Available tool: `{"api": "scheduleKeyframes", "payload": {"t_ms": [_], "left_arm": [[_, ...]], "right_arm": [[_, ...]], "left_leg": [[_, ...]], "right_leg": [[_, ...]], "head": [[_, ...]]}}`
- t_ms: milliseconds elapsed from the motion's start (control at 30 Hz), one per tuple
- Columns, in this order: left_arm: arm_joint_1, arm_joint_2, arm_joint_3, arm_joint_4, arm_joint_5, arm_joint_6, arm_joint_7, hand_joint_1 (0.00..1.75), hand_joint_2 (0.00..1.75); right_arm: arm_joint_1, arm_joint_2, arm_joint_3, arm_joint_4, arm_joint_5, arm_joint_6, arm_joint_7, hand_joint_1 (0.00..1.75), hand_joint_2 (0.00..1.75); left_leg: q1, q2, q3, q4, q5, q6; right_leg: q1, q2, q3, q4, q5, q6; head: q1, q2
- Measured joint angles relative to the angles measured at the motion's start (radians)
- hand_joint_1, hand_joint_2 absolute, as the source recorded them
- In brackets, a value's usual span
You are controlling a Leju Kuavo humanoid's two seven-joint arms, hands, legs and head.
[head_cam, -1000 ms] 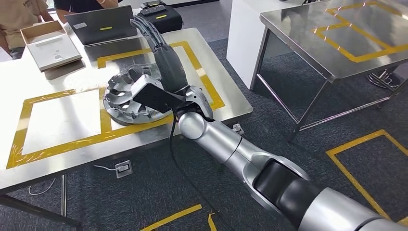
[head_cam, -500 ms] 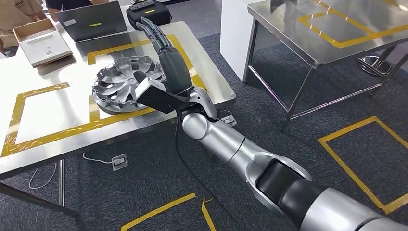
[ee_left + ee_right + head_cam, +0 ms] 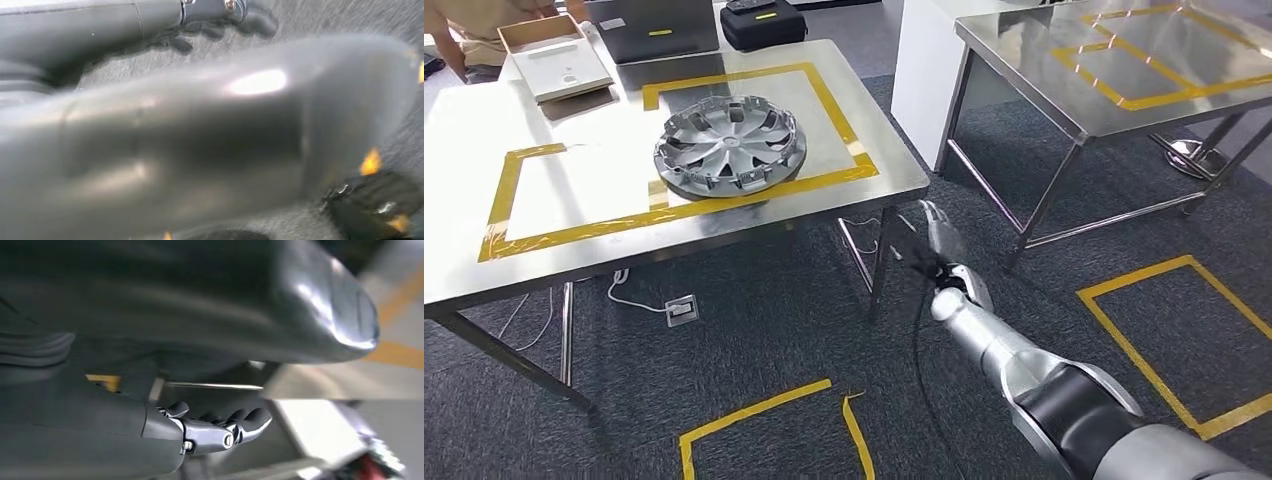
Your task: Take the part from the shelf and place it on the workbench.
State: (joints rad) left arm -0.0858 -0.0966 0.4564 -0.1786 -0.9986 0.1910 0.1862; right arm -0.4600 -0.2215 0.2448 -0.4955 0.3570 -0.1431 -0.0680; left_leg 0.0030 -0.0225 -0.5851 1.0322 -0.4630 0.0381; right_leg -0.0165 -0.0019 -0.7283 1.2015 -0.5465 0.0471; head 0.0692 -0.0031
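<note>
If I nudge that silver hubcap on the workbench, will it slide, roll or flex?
The silver spoked hubcap lies flat on the steel workbench, so it should slide, not roll. It looks like thin moulded plastic: probably light and somewhat flexible at the rim. The open spokes may snag fingers.

A glossy silver wheel cover (image 3: 729, 147) of moulded, metal-look finish lies on a brushed steel workbench (image 3: 484, 270) edged with shiny yellow tape (image 3: 754, 188), well beyond the polished metal right hand (image 3: 944, 262), above rough dark carpet (image 3: 754, 330).
</note>
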Motion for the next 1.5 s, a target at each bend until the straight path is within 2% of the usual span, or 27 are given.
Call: {"api": "scheduleKeyframes", "payload": {"t_ms": [33, 100, 167, 233, 300, 367, 400, 500, 533, 567, 633, 700, 767, 800, 867, 900, 967, 1033, 1067, 1100, 1133, 1200, 1267, 1300, 1400, 1433, 1500], "left_arm": [[0.007, -0.002, 0.002, 0.000, 0.001, 0.002, -0.001, 0.00, 0.00], [0.016, -0.005, 0.009, 0.001, 0.005, 0.007, -0.006, 0.00, 0.00], [0.019, -0.007, 0.016, 0.001, 0.010, 0.010, -0.010, 0.00, 0.00], [0.019, -0.009, 0.022, 0.000, 0.011, 0.011, -0.014, 0.00, 0.00], [0.018, -0.009, 0.025, 0.000, 0.011, 0.011, -0.015, 0.00, 0.00], [0.020, -0.008, 0.029, 0.001, 0.011, 0.011, -0.015, 0.00, 0.00], [0.021, -0.008, 0.031, 0.001, 0.010, 0.011, -0.015, 0.00, 0.00], [0.021, -0.007, 0.033, 0.001, 0.009, 0.011, -0.016, 0.00, 0.00], [0.021, -0.007, 0.034, 0.001, 0.009, 0.010, -0.017, 0.00, 0.00], [0.020, -0.006, 0.034, 0.001, 0.008, 0.008, -0.020, 0.00, 0.00], [0.019, -0.002, 0.038, 0.001, 0.009, 0.005, -0.028, 0.00, 0.00], [0.019, 0.004, 0.044, -0.001, 0.012, 0.004, -0.037, 0.00, 0.00], [0.020, 0.011, 0.048, -0.003, 0.013, 0.002, -0.045, 0.00, 0.00], [0.020, 0.015, 0.051, -0.003, 0.012, 0.000, -0.048, 0.00, 0.00], [0.020, 0.020, 0.054, -0.003, 0.006, -0.005, -0.048, 0.00, 0.00], [0.019, 0.022, 0.055, -0.003, 0.002, -0.007, -0.047, 0.00, 0.00], [0.018, 0.024, 0.056, -0.003, -0.004, -0.009, -0.044, 0.00, 0.00], [0.018, 0.024, 0.057, -0.004, -0.005, -0.008, -0.045, 0.00, 0.00], [0.018, 0.023, 0.057, -0.004, -0.002, -0.005, -0.047, 0.00, 0.00], [0.017, 0.022, 0.058, -0.004, 0.003, 0.000, -0.051, 0.00, 0.00], [0.017, 0.020, 0.061, -0.004, 0.008, 0.007, -0.057, 0.00, 0.00], [0.017, 0.015, 0.068, -0.004, 0.014, 0.025, -0.066, 0.00, 0.00], [0.017, 0.008, 0.072, -0.004, 0.011, 0.037, -0.070, 0.00, 0.00], [0.017, 0.004, 0.073, -0.004, 0.007, 0.042, -0.070, 0.00, 0.00], [0.021, -0.002, 0.073, -0.003, -0.004, 0.051, -0.063, 0.00, 0.00], [0.024, -0.003, 0.073, -0.003, -0.007, 0.052, -0.059, 0.00, 0.00], [0.029, -0.004, 0.073, -0.002, -0.012, 0.051, -0.054, 0.00, 0.00]], "right_arm": [[0.036, -0.006, -0.026, 0.040, -0.020, 0.009, 0.024, 0.00, 0.00], [0.115, -0.007, -0.071, 0.105, -0.064, 0.031, 0.078, 0.00, 0.00], [0.192, -0.004, -0.109, 0.153, -0.109, 0.053, 0.130, 0.00, 0.00], [0.254, 0.004, -0.148, 0.188, -0.140, 0.068, 0.162, 0.00, 0.00], [0.296, 0.012, -0.182, 0.213, -0.149, 0.073, 0.171, 0.00, 0.00], [0.321, 0.019, -0.209, 0.234, -0.150, 0.078, 0.183, 0.00, 0.00], [0.329, 0.021, -0.219, 0.241, -0.150, 0.082, 0.189, 0.00, 0.00], [0.343, 0.028, -0.242, 0.257, -0.154, 0.091, 0.212, 0.00, 0.00], [0.349, 0.032, -0.250, 0.264, -0.164, 0.104, 0.237, 0.00, 0.00], [0.356, 0.037, -0.261, 0.271, -0.184, 0.122, 0.281, 0.00, 0.00], [0.379, 0.059, -0.296, 0.285, -0.244, 0.161, 0.407, 0.00, 0.00], [0.404, 0.093, -0.342, 0.295, -0.311, 0.173, 0.506, 0.00, 0.00], [0.423, 0.132, -0.391, 0.300, -0.370, 0.173, 0.533, 0.00, 0.00], [0.429, 0.151, -0.414, 0.301, -0.394, 0.176, 0.524, 0.00, 0.00], [0.437, 0.181, -0.453, 0.305, -0.416, 0.185, 0.482, 0.00, 0.00], [0.441, 0.191, -0.468, 0.307, -0.419, 0.191, 0.455, 0.00, 0.00], [0.443, 0.208, -0.483, 0.310, -0.402, 0.210, 0.395, 0.00, 0.00], [0.440, 0.221, -0.487, 0.311, -0.367, 0.231, 0.345, 0.00, 0.87], [0.438, 0.226, -0.486, 0.311, -0.346, 0.239, 0.328, 0.00, 1.31], [0.437, 0.232, -0.483, 0.311, -0.325, 0.246, 0.320, 0.00, 1.75], [0.435, 0.236, -0.477, 0.311, -0.305, 0.249, 0.316, 0.00, 1.75], [0.430, 0.244, -0.464, 0.311, -0.275, 0.251, 0.327, 0.00, 1.75], [0.423, 0.250, -0.454, 0.311, -0.265, 0.243, 0.353, 0.00, 1.75], [0.421, 0.253, -0.451, 0.311, -0.265, 0.236, 0.366, 0.00, 1.75], [0.421, 0.263, -0.447, 0.312, -0.275, 0.214, 0.401, 0.00, 1.75], [0.421, 0.265, -0.447, 0.312, -0.279, 0.208, 0.409, 0.00, 1.75], [0.424, 0.268, -0.447, 0.313, -0.284, 0.202, 0.421, 0.00, 1.75]], "left_leg": [[-0.003, -0.001, -0.015, 0.001, 0.011, 0.002], [-0.008, 0.000, -0.043, 0.003, 0.030, 0.004], [-0.013, 0.001, -0.063, 0.008, 0.045, 0.002], [-0.018, 0.003, -0.074, 0.012, 0.056, -0.005], [-0.021, 0.008, -0.075, 0.011, 0.068, -0.016], [-0.021, 0.013, -0.081, 0.010, 0.073, -0.028], [-0.021, 0.014, -0.089, 0.023, 0.052, -0.034], [-0.012, 0.016, -0.124, 0.160, -0.098, -0.055], [-0.008, 0.016, -0.130, 0.218, -0.133, -0.061], [-0.004, 0.016, -0.126, 0.260, -0.142, -0.066], [0.002, 0.017, -0.074, 0.258, -0.100, -0.072], [0.004, 0.016, 0.035, 0.133, -0.070, -0.071], [0.000, 0.016, 0.123, 0.004, -0.095, -0.061], [-0.004, 0.016, 0.139, -0.028, -0.107, -0.054], [-0.007, 0.021, 0.130, -0.037, -0.094, -0.036], [-0.007, 0.023, 0.120, -0.038, -0.081, -0.026], [-0.004, 0.028, 0.090, -0.041, -0.053, -0.012], [-0.006, 0.029, 0.056, -0.037, -0.028, -0.009], [-0.006, 0.031, 0.039, -0.034, -0.016, -0.009], [-0.007, 0.032, 0.022, -0.029, -0.004, -0.010], [-0.007, 0.033, 0.005, -0.023, 0.006, -0.012], [-0.007, 0.034, -0.029, -0.010, 0.025, -0.019], [-0.009, 0.034, -0.047, -0.001, 0.041, -0.030], [-0.008, 0.034, -0.050, -0.001, 0.049, -0.036], [-0.004, 0.032, -0.057, -0.001, 0.057, -0.055], [-0.003, 0.030, -0.066, 0.017, 0.030, -0.061], [0.000, 0.026, -0.091, 0.107, -0.070, -0.072]], "right_leg": [[0.002, 0.002, -0.011, 0.062, -0.031, 0.000], [0.005, 0.003, 0.008, 0.109, -0.021, -0.004], [0.010, 0.001, 0.100, 0.017, 0.021, -0.016], [0.018, -0.003, 0.200, -0.120, 0.014, -0.032], [0.025, -0.005, 0.233, -0.179, 0.000, -0.045], [0.021, -0.004, 0.219, -0.182, 0.017, -0.058], [0.017, -0.004, 0.207, -0.185, 0.030, -0.066], [0.009, -0.004, 0.162, -0.187, 0.069, -0.077], [0.008, -0.005, 0.147, -0.187, 0.081, -0.075], [0.008, -0.007, 0.133, -0.186, 0.093, -0.073], [0.006, -0.013, 0.107, -0.184, 0.114, -0.067], [0.006, -0.016, 0.086, -0.180, 0.133, -0.060], [0.005, -0.016, 0.075, -0.178, 0.152, -0.050], [0.004, -0.014, 0.073, -0.179, 0.162, -0.043], [-0.001, -0.010, 0.070, -0.184, 0.177, -0.029], [-0.002, -0.008, 0.063, -0.176, 0.164, -0.023], [-0.004, -0.004, 0.039, -0.106, 0.076, -0.014], [-0.003, -0.002, 0.015, 0.022, -0.024, -0.008], [-0.003, -0.002, 0.012, 0.075, -0.041, -0.006], [-0.003, -0.002, 0.022, 0.103, -0.032, -0.006], [-0.003, -0.002, 0.050, 0.095, -0.006, -0.007], [-0.002, -0.002, 0.152, -0.017, 0.026, -0.013], [0.004, -0.001, 0.240, -0.149, 0.002, -0.026], [0.007, -0.001, 0.257, -0.183, -0.014, -0.034], [0.007, -0.005, 0.242, -0.198, 0.007, -0.061], [0.005, -0.007, 0.232, -0.202, 0.020, -0.069], [0.004, -0.008, 0.206, -0.205, 0.045, -0.079]], "head": [[0.002, 0.000], [0.004, 0.000], [0.005, 0.000], [0.006, 0.000], [0.007, 0.000], [0.006, 0.000], [0.006, 0.000], [0.003, 0.000], [0.002, 0.000], [0.003, 0.000], [0.003, 0.000], [0.003, 0.000], [0.003, 0.000], [0.002, 0.000], [-0.004, 0.000], [-0.006, 0.000], [-0.006, 0.000], [-0.004, 0.000], [-0.004, 0.000], [-0.004, 0.000], [-0.003, 0.000], [-0.001, 0.000], [0.003, 0.000], [0.006, 0.000], [0.010, 0.000], [0.009, 0.000], [0.007, 0.000]]}}
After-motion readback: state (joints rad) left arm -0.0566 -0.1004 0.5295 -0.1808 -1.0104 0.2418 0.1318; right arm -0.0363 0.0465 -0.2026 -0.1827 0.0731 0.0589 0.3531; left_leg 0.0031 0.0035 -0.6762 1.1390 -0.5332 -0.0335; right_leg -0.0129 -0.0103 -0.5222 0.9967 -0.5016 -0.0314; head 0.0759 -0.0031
